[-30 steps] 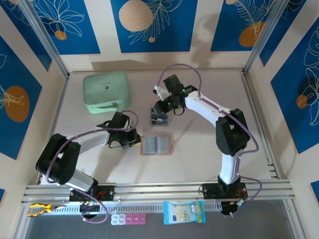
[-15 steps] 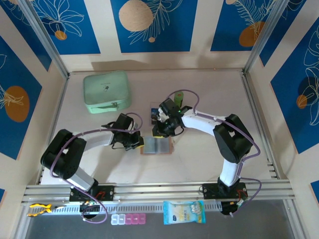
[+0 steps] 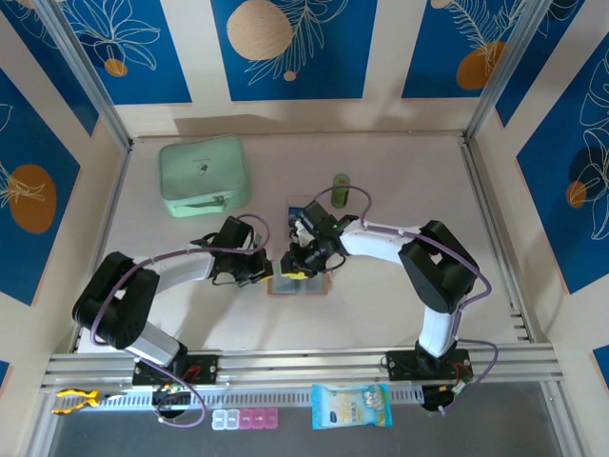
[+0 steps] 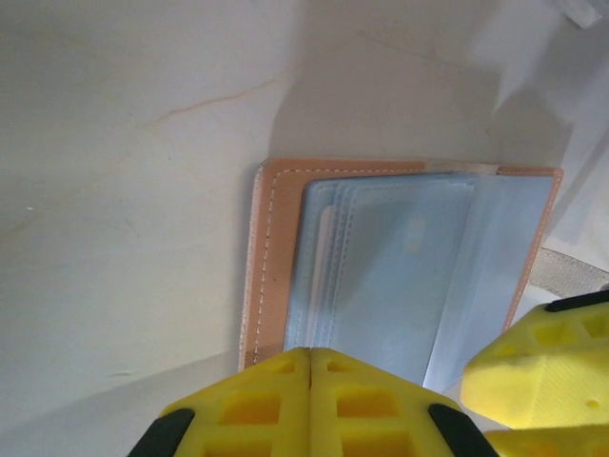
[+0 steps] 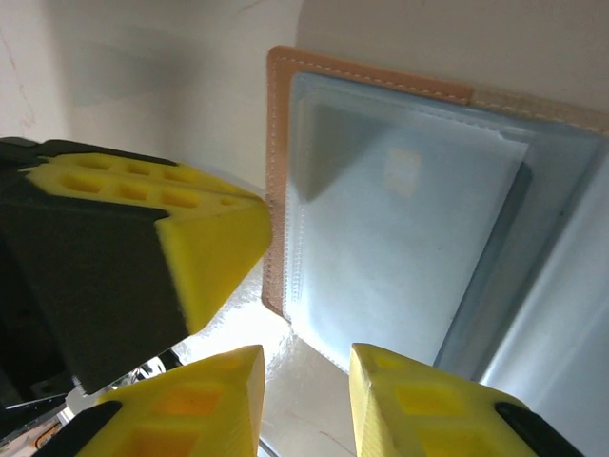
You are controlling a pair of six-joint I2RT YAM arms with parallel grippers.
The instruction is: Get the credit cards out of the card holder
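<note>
The card holder (image 3: 303,279) lies open and flat on the table, tan edge around pale grey-blue pockets (image 4: 409,257). My left gripper (image 3: 270,270) is shut, its tips (image 4: 311,354) resting at the holder's left edge. My right gripper (image 3: 298,266) hovers over the holder's left half, near its middle, jaws open (image 5: 304,367), with a pocket corner (image 5: 400,219) below the gap and nothing gripped. A faint small square shows through one pocket. A few credit cards (image 3: 298,209) lie on the table just behind the right gripper, partly hidden by it.
A mint-green zip case (image 3: 203,174) sits at the back left and a green cylinder (image 3: 341,184) stands behind the right arm. A blue packet (image 3: 350,407) and a pill box (image 3: 245,419) lie on the front ledge.
The right gripper came forward from the cards to the holder and widened its jaws. The left gripper remained at the holder's edge and stayed shut.
</note>
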